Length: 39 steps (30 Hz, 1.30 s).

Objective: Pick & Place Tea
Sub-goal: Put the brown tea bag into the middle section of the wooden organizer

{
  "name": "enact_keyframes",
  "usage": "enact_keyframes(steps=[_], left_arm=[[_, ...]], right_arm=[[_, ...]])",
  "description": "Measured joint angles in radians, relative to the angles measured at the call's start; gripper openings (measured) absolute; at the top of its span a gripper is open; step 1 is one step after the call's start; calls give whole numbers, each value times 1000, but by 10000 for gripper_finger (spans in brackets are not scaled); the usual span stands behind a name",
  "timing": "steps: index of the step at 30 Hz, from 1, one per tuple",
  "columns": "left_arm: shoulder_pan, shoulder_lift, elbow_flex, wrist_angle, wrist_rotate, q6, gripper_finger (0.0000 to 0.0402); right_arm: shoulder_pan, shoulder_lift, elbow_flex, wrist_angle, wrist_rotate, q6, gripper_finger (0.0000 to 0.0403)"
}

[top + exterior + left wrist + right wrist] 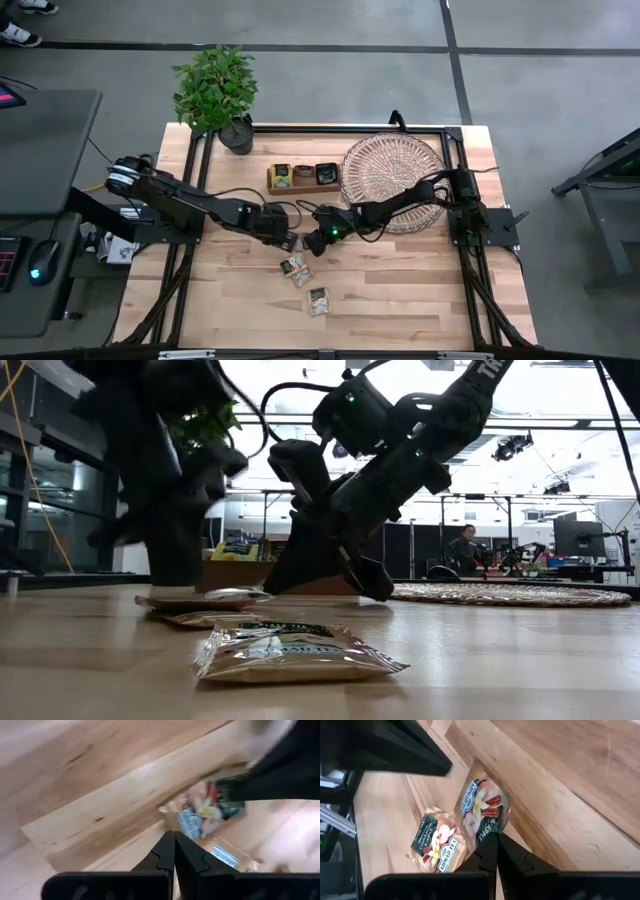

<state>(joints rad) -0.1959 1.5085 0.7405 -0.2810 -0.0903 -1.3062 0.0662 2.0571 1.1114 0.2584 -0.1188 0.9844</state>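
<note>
Room: a workshop with a grey floor is spreading behind a pale wooden table point(400, 290); a person is sitting far off in the low view.
Right gripper point(496, 851): fingers are pressing together on the edge of a beige sachet point(481, 812), near the table's middle.
Left gripper point(174, 851): fingers are closing flat against each other, holding nothing, just left of the right one, hovering over the same spot.
Tea: two more sachets point(294, 268) are lying just nearer on the boards, a third point(319, 301) nearer again; others are sitting in the wooden box point(303, 178) on the far side.
Risk: the pinch is catching only a thin rim, so the slick foil may be slipping out on lifting; both grippers are crowding close, so a bump looks possible.
Materials: sachets flat, square, glossy, crinkled; wicker tray point(385, 160) round, coarse, open-woven; tabletop smooth, grained.
Also: potted plant point(217, 90) at the far-left corner.
</note>
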Motion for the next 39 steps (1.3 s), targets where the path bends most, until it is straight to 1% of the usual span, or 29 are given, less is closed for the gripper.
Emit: enact_keyframes(steps=[5, 8, 12, 16, 19, 22, 27, 31, 33, 37, 39], left_arm=[[0, -84, 1, -97, -59, 31, 1], [-14, -140, 1, -168, -104, 54, 1], [-39, -181, 2, -196, -157, 72, 1], [-75, -197, 4, -193, -195, 71, 1], [-106, -197, 3, -191, -197, 67, 1], [-137, -197, 0, -189, -210, 42, 1], [-194, -197, -51, -159, -251, -59, 1], [-258, -198, -113, -67, -270, -144, 1], [-288, -198, -140, -17, -281, -181, 1], [-342, -198, -181, 64, -343, -266, 1], [-369, -198, -192, 72, -374, -305, 1]], right_arm=[[-1, -32, -2, -32, -31, -66, 1], [-9, -98, -2, -110, -34, -152, 0], [-34, -214, 3, -238, -18, -283, 0], [-68, -306, 79, -479, -21, -470, 0], [-105, -326, 204, -721, -22, -643, 0], [-149, -310, 360, -953, -18, -813, 0], [-225, -235, 602, -1194, -9, -1023, 0], [-276, -160, 763, -1301, 8, -1129, 0], [-295, -120, 828, -1328, 9, -1175, 0], [-320, -46, 917, -1338, 8, -1237, 0], [-328, -8, 950, -1338, 9, -1270, 0]])
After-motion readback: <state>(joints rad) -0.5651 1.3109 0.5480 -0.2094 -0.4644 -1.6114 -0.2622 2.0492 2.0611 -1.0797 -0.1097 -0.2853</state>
